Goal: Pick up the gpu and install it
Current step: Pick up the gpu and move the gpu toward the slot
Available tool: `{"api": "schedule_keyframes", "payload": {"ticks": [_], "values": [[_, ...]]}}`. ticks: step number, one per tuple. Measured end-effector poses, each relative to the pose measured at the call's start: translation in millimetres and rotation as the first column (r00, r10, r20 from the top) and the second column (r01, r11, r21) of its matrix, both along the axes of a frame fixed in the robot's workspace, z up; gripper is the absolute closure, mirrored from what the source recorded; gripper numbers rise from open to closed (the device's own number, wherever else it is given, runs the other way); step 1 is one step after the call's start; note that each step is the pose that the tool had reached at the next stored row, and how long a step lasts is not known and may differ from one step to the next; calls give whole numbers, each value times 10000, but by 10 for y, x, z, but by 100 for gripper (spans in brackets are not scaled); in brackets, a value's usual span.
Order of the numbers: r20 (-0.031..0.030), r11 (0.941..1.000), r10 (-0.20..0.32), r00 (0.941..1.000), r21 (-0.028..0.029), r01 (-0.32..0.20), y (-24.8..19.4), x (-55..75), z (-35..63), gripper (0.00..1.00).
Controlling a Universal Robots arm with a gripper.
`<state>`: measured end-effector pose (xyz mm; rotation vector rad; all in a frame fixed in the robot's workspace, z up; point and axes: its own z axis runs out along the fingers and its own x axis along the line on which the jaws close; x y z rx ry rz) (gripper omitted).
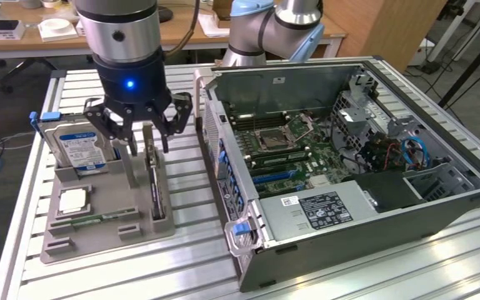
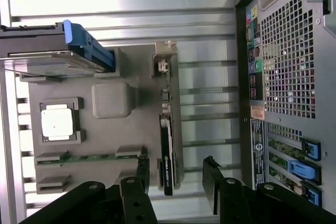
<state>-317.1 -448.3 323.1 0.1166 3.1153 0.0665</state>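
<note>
The gpu [image 1: 154,187] is a thin dark card standing on edge in a slot of the grey holder tray [image 1: 98,240], its silver bracket end toward the far side. In the wrist view the gpu [image 2: 167,140] runs lengthwise along the holder tray [image 2: 139,129]. My gripper [image 1: 148,147] hangs directly over the card's far half, open, with one finger on each side of it. In the wrist view my gripper [image 2: 176,167] shows black fingers [image 2: 143,169] straddling the card without touching it.
On the same tray are a silver hard drive [image 1: 77,147] with a blue-white label, a square processor [image 1: 73,200] and a green memory stick [image 1: 98,219]. The open computer case [image 1: 440,206] lies at the exterior view's right, its motherboard [image 1: 282,147] exposed.
</note>
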Motion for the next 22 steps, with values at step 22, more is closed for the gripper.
{"api": "schedule_keyframes", "payload": {"ticks": [22], "values": [[0, 10000, 0, 10000, -1, 0, -5, 0, -123, 47]]}}
